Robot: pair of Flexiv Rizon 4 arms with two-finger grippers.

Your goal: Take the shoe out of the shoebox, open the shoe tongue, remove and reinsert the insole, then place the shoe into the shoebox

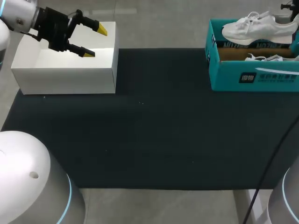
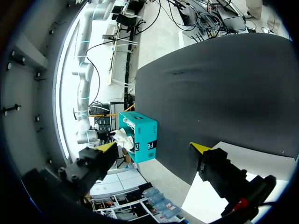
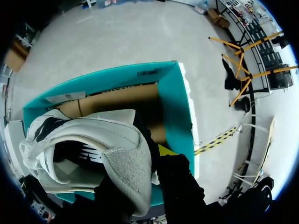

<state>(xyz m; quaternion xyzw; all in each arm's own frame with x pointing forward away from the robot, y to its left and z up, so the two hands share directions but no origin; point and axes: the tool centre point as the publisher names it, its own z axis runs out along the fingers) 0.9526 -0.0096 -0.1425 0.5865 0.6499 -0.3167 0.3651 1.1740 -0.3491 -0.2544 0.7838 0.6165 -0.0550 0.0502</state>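
Right gripper (image 3: 145, 156) pinches the white sneaker (image 1: 254, 28) at the heel, one yellow tip showing beside it. The shoe rides at the rim of the teal shoebox (image 1: 252, 77), up at two o'clock on the dark counter (image 1: 163, 130). Over at ten o'clock, the left gripper (image 1: 96, 42) hangs spread wide above an open white box (image 1: 65, 77).
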